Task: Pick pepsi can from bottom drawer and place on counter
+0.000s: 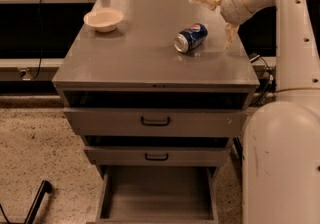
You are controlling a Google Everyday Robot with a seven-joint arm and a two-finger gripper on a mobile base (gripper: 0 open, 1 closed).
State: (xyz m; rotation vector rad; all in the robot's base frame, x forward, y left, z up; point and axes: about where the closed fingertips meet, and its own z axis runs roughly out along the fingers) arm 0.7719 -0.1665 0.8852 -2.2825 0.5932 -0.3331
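Observation:
The pepsi can (190,37) lies on its side on the counter (140,53), right of the middle, with its silver end toward the front left. My gripper (217,17) hangs just right of the can, a little above the counter. It is open and empty, with one tan finger (205,0) behind the can and the other finger (230,33) to the can's right; neither touches the can. The bottom drawer (157,193) is pulled out below, and its grey floor is bare.
A white bowl (103,19) stands at the counter's back left. The two upper drawers with black handles (155,121) are slightly ajar. My white arm and base (282,158) fill the right side. The floor is speckled, with a black bar (37,200) at lower left.

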